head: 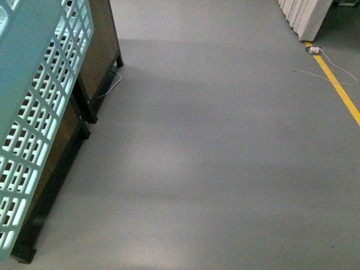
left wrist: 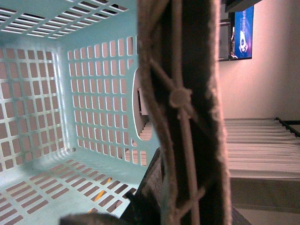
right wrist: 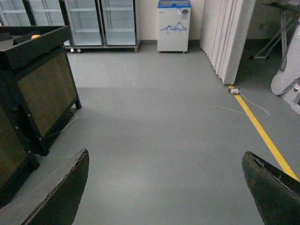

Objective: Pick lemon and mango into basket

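The light turquoise basket (head: 39,107) hangs at the far left of the front view, lifted off the floor. In the left wrist view I look into its slotted inside (left wrist: 89,108); no fruit shows in it. My left gripper (left wrist: 154,201) is shut on the basket's brown handle (left wrist: 180,98), which fills the middle of that view. My right gripper (right wrist: 166,187) is open and empty above the grey floor, its two dark fingertips (right wrist: 61,192) far apart. The lemon and the mango are out of view. A small orange thing (right wrist: 35,35) lies on the dark stand; I cannot tell what it is.
A dark wooden display stand (head: 98,62) on black legs stands at the left, also in the right wrist view (right wrist: 40,79). A yellow floor line (head: 337,84) and a white cable (head: 323,76) run at the right. Glass-door fridges (right wrist: 101,21), a white freezer (right wrist: 173,26) and folded white panels (right wrist: 229,37) stand far off.
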Controlling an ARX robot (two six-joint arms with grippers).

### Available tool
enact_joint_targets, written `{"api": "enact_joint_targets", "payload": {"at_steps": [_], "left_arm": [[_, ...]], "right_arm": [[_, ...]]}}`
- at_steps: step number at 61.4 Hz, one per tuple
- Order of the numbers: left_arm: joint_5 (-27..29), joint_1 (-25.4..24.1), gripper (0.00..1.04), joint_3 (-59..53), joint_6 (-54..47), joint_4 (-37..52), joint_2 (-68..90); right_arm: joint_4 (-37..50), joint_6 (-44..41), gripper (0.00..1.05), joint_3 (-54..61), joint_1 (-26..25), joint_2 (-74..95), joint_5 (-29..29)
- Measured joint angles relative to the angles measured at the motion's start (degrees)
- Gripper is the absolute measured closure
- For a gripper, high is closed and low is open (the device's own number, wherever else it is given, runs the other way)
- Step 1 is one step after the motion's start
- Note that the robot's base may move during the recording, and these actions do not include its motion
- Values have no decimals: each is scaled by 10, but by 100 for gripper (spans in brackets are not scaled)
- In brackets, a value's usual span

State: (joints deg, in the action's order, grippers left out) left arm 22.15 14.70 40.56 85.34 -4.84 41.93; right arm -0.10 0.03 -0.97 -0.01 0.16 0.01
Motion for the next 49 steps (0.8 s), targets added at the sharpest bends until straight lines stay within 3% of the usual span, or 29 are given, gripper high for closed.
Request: {"api": "enact_joint_targets", "payload": {"at_steps": [49], "left_arm": [[2,3,100,1,5,0,0]], "right_arm": [[0,0,9,0,0,0,2]]}}
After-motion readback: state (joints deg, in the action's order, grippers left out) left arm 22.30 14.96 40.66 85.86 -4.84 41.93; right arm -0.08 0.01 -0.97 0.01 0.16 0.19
